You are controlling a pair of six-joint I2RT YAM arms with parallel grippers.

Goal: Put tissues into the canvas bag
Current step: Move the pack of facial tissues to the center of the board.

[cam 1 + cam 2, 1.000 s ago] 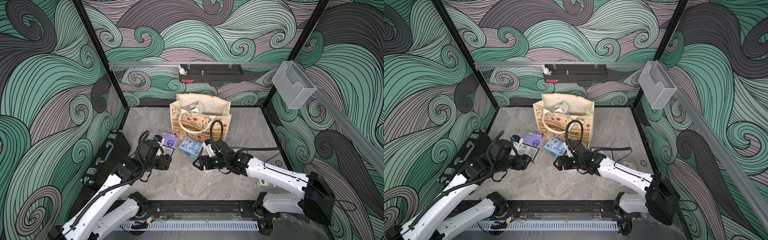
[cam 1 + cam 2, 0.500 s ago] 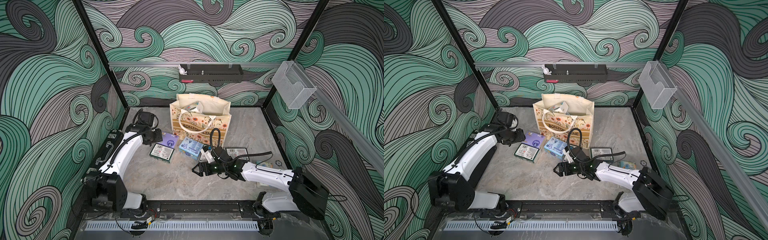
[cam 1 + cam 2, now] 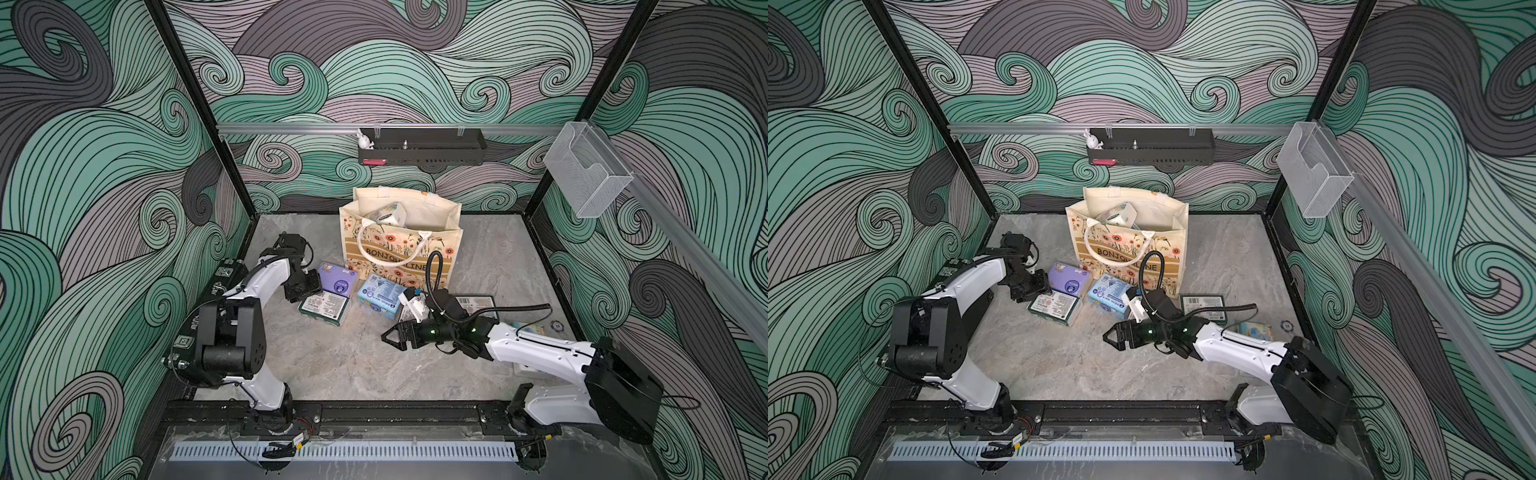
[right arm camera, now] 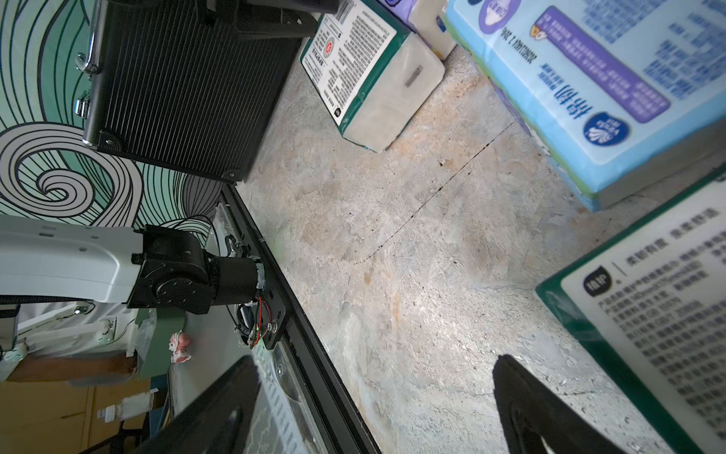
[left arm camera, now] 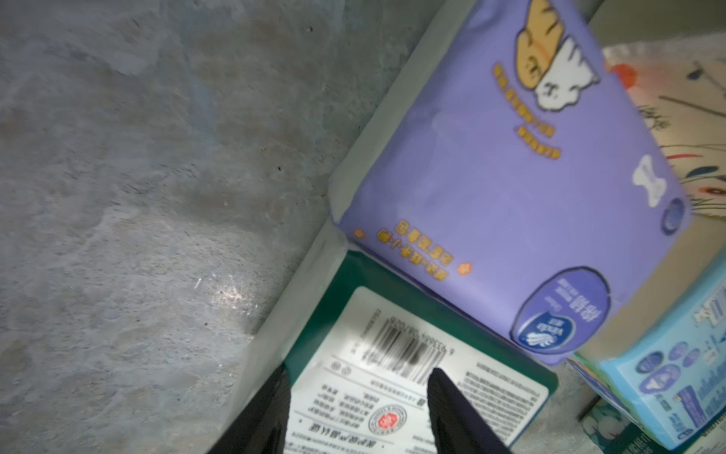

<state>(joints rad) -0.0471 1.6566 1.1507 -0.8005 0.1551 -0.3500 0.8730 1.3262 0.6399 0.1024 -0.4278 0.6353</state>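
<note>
Tissues (image 5: 510,177) | purple pack (image 3: 337,279) | light-blue pack (image 3: 381,296) | green-white barcode pack (image 3: 325,306)

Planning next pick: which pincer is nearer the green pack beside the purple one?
Left. The left pincer is over the green pack; the right pincer is apart, over bare tabletop.

Glossy plastic tissues (image 3: 337,279) (matt cloth bag (image 3: 440,245))

Left gripper (image 3: 306,293) at a green-white pack (image 3: 325,306)
Purple pack (image 3: 338,279) just beyond its tips; right gripper (image 3: 391,337), jaws apart, has the light blue pack (image 3: 381,296) beside it, not touching.
</note>
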